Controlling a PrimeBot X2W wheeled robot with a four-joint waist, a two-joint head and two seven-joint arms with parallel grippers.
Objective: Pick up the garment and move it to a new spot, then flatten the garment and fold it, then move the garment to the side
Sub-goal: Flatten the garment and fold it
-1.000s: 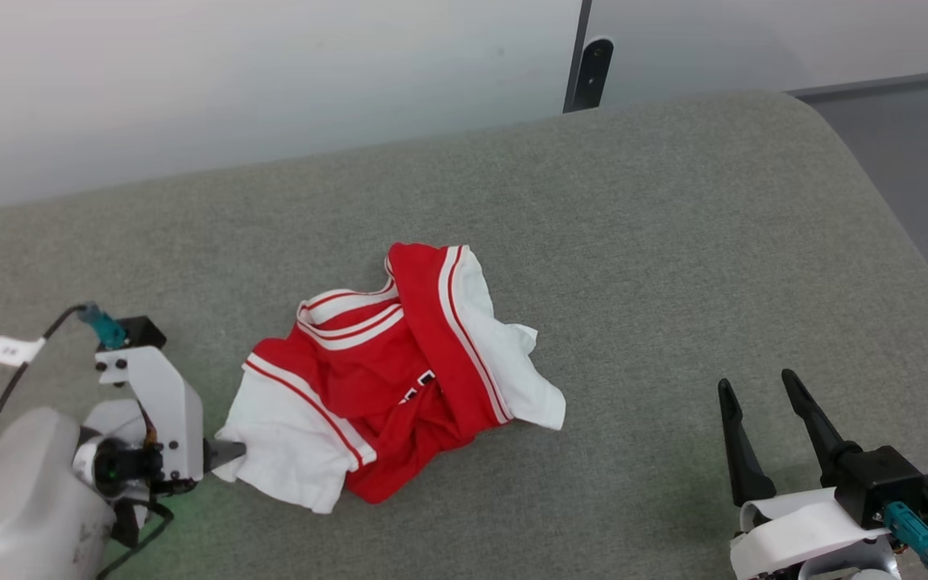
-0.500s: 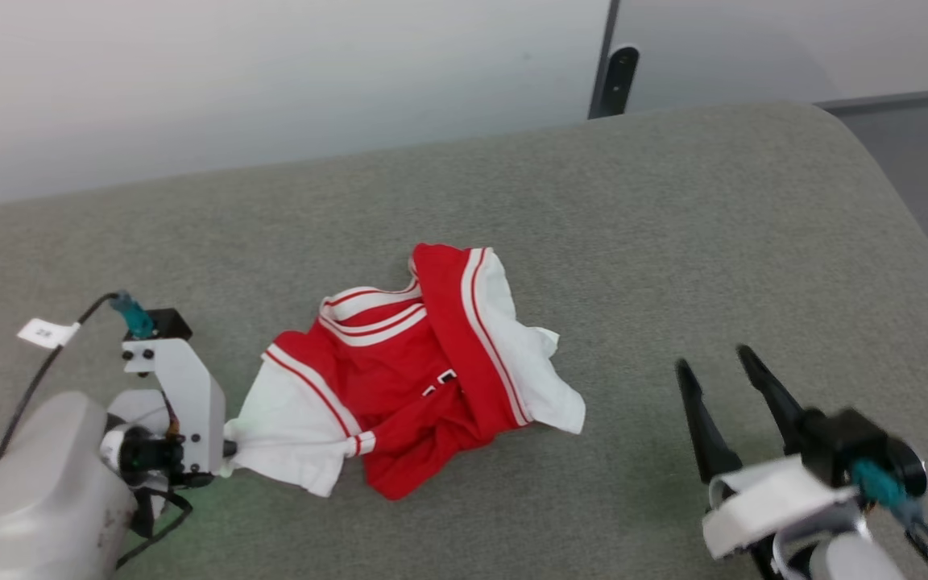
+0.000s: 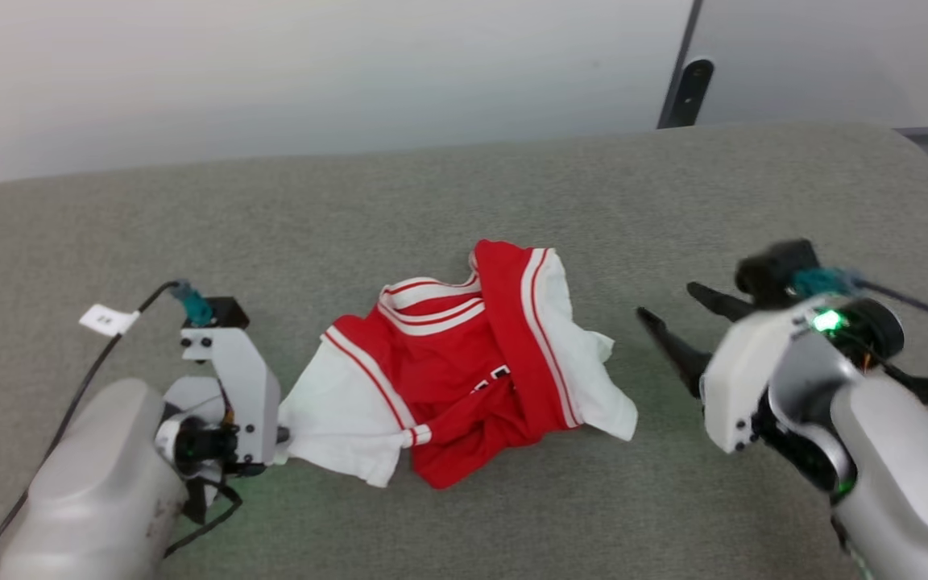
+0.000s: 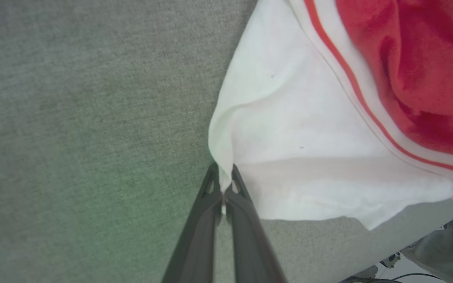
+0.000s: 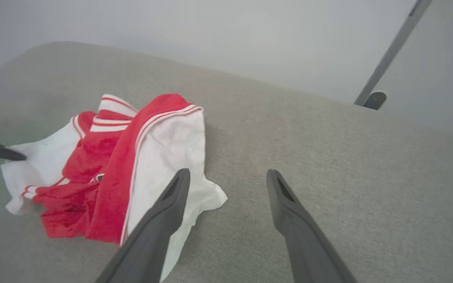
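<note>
At lower left of the head view, down on the grey cushion [image 3: 432, 201]: left gripper [image 3: 283, 436] clamped on the garment [image 3: 464, 362], dark fingers pressed together on the outer edge of a white sleeve. In the left wrist view, a thin ridge of cloth pinched up between the tips. Pale forearm low, reaching in from the bottom left corner, wrist camera facing the shirt, black cable with a white tag [image 3: 105, 320] looping off behind.

Garment crumpled on the cushion near the middle, between the two grippers: red body bunched, striped collar toward the wall, second white sleeve flopped out on the robot's right.

Right gripper [image 3: 665, 300] spread wide and empty, fingers angled toward that sleeve, tips near it but apart from it. Right forearm coming in from the lower right corner, green light [image 3: 826, 321] lit on the wrist.

Hard to read: black-and-white lettering, only scraps showing between folds. Right wrist and its cable smeared by blur. Left fingertips partly hidden behind the wrist bracket in the head view. The right tips are well clear of the cushion. Past the cushion, pale wall and a dark post [image 3: 685, 93].
</note>
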